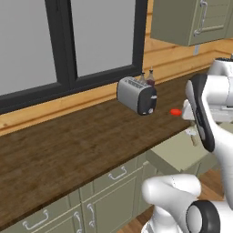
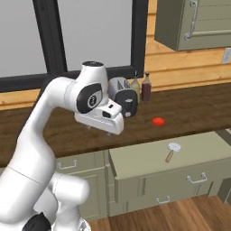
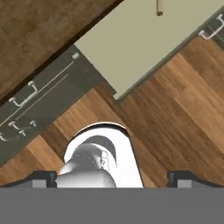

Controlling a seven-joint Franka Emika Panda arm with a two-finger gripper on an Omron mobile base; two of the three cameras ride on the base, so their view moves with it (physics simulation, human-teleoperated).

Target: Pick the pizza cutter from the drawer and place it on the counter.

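The pizza cutter (image 2: pixel 172 152), with a pale round wheel and a tan handle, lies flat in the open sage drawer (image 2: pixel 144 155) toward its right half. In the left base view the cutter (image 1: pixel 193 135) peeks out beside the arm, over the drawer (image 1: pixel 175 152). In the hand view only the handle's end (image 3: pixel 159 8) shows, at the top, on the drawer's beige inside (image 3: pixel 144 43). My gripper (image 2: pixel 100 130) hangs open and empty above the floor in front of the counter (image 2: pixel 189 113), left of the cutter and well above it. Its fingertips (image 3: pixel 43 177) stand wide apart.
On the counter (image 1: pixel 68 145) stand a silver toaster (image 1: pixel 137 95) and two bottles (image 2: pixel 146 88); a small red disc (image 2: pixel 158 121) lies in front of them. A wall cabinet (image 2: pixel 198 22) hangs at the upper right. Cabinet fronts (image 2: pixel 81 180) and a wooden floor (image 3: pixel 183 113) lie below.
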